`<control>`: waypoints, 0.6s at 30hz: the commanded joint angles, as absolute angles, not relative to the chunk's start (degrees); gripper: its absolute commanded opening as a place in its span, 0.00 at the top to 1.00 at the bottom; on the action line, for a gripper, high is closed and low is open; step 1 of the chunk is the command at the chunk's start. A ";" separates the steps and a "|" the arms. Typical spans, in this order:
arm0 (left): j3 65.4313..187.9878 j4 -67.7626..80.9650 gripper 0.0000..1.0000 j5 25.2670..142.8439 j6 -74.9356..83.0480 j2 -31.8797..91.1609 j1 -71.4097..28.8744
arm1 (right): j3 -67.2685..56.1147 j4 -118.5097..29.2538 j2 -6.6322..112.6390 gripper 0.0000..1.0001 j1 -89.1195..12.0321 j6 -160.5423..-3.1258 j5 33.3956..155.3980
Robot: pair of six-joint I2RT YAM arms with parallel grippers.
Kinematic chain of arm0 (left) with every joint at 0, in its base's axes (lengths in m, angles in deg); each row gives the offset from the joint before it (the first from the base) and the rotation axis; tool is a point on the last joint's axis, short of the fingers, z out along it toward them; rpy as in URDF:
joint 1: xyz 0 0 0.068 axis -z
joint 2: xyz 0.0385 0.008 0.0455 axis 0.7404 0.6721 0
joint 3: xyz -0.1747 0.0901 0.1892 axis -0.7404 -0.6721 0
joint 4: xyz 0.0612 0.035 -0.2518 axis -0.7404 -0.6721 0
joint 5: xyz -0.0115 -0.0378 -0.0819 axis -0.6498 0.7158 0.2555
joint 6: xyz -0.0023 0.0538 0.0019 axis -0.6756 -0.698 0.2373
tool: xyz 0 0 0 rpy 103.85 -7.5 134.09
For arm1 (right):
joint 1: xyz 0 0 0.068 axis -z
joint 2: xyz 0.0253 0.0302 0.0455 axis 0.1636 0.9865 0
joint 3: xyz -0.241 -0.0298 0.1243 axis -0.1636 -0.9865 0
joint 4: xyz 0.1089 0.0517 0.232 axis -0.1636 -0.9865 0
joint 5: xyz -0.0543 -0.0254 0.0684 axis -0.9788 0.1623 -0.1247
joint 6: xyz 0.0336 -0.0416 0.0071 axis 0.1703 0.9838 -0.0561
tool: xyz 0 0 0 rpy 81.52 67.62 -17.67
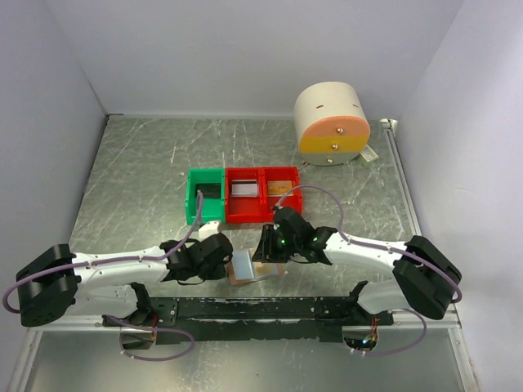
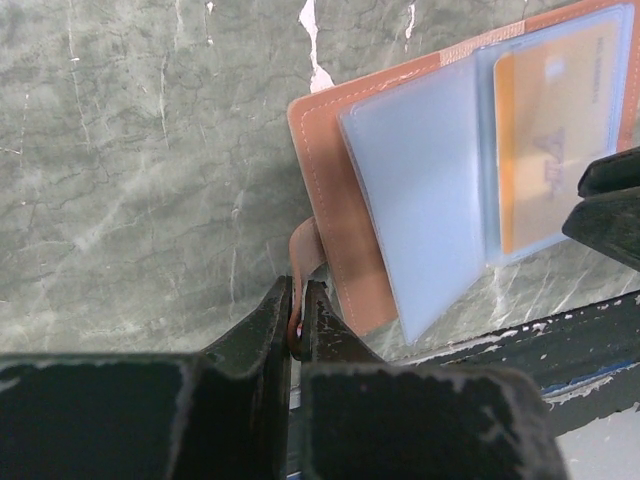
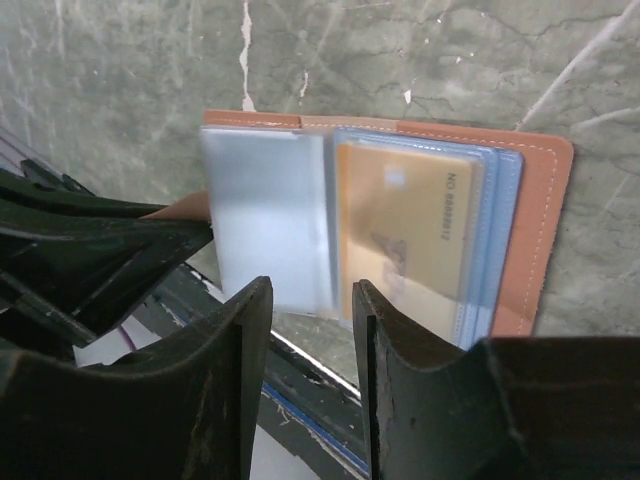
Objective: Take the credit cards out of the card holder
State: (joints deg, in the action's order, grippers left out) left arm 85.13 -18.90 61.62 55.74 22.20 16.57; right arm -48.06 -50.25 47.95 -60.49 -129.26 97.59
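The tan leather card holder (image 1: 248, 267) lies open on the table between the two arms, its pale blue-grey sleeves facing up. A gold-brown credit card (image 3: 410, 228) sits inside a clear sleeve on the holder's right half (image 3: 545, 230). My left gripper (image 2: 297, 292) is shut on the holder's thin leather strap (image 2: 303, 245) at its left edge. My right gripper (image 3: 312, 300) stands open just at the near edge of the sleeves, with nothing between its fingers. The same card (image 2: 550, 130) shows in the left wrist view, beside the right gripper's fingers (image 2: 610, 205).
A green bin (image 1: 193, 198) and two red bins (image 1: 261, 214) stand in a row behind the holder, each with a card inside. A big cream cylinder with an orange band (image 1: 331, 122) stands at the back right. The black base rail (image 1: 261, 309) runs close in front of the holder.
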 commanded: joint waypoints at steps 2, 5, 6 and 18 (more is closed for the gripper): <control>86.11 -18.44 0.91 61.46 55.25 22.44 16.39 | -47.13 -53.67 45.94 0.61 -60.68 -129.81 93.70; 87.52 -21.33 0.63 60.45 55.87 21.89 16.39 | -45.59 -59.54 46.25 0.59 -60.74 -128.51 88.61; 88.34 -22.63 0.47 60.09 55.93 21.27 16.39 | -45.23 -60.47 46.53 0.58 -60.72 -128.01 87.89; 97.68 -20.79 0.24 62.85 49.01 15.80 16.39 | -45.66 -58.82 48.83 0.58 -60.74 -127.56 88.99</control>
State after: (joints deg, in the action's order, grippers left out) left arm 96.04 -25.22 60.05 53.23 13.87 16.57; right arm -45.92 -58.91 48.00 -60.53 -127.71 90.15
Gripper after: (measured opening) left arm 0.772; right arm 0.422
